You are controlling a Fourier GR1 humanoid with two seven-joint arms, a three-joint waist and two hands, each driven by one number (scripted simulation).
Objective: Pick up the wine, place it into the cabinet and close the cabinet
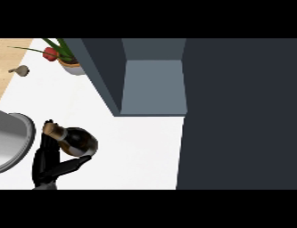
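Head view shows the left robot hand (pixel 51 162) coming in from the lower edge at the left, its fingers open round the wine (pixel 76 140) — not yet gripping the dark body just below the tan neck, which tilts up and left. The bottle looks to be glass: probably heavy for its size, rigid, smooth enough to slip and breakable, so a hold on the wide body suits it better than one on the neck. It stands on the white tabletop (pixel 138 151), beside a grey sink (pixel 6 147) — the open cabinet (pixel 154 87) lies well apart, up and right. The right robot hand does not show.
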